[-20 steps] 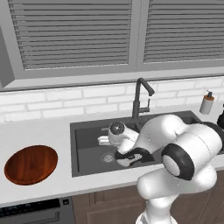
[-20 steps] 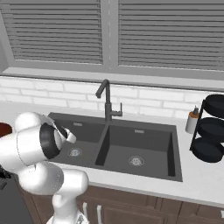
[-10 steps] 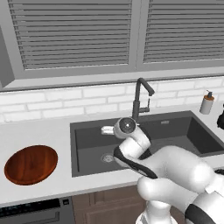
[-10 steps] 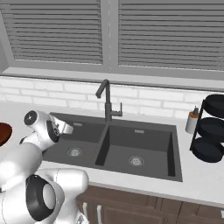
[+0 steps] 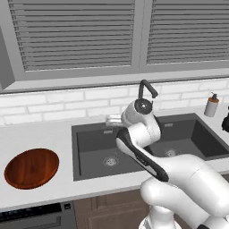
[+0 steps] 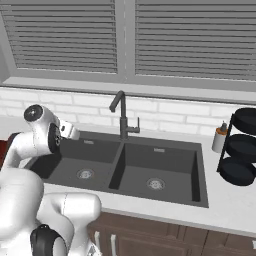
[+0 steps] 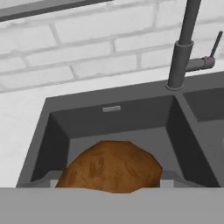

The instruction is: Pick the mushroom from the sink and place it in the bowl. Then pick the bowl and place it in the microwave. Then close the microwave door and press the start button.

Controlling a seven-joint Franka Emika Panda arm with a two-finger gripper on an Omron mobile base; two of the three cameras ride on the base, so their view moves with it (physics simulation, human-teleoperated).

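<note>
In the hand view the brown mushroom (image 7: 109,165) fills the space between my fingertips (image 7: 43,181), so my gripper (image 7: 107,183) is shut on it. The hand hangs above the left basin of the dark sink (image 7: 109,98), tilted toward the back wall. In the left base view my gripper (image 5: 112,120) points left over the sink's (image 5: 89,127) back rim. The reddish-brown wooden bowl (image 5: 31,167) sits empty on the counter, left of the sink and well to the left of the gripper. From the right base view my gripper (image 6: 72,132) is over the left basin. The microwave is out of view.
The dark curved faucet (image 5: 145,89) stands just right of my hand behind the basin divider. A soap bottle (image 5: 210,105) stands at the back right, and a black rack of plates (image 6: 242,147) at the far right. White counter lies between the sink and the bowl.
The arm has straightened and lifted the hand out of the left basin, up and toward the back wall. The jaws have kept the same width.
</note>
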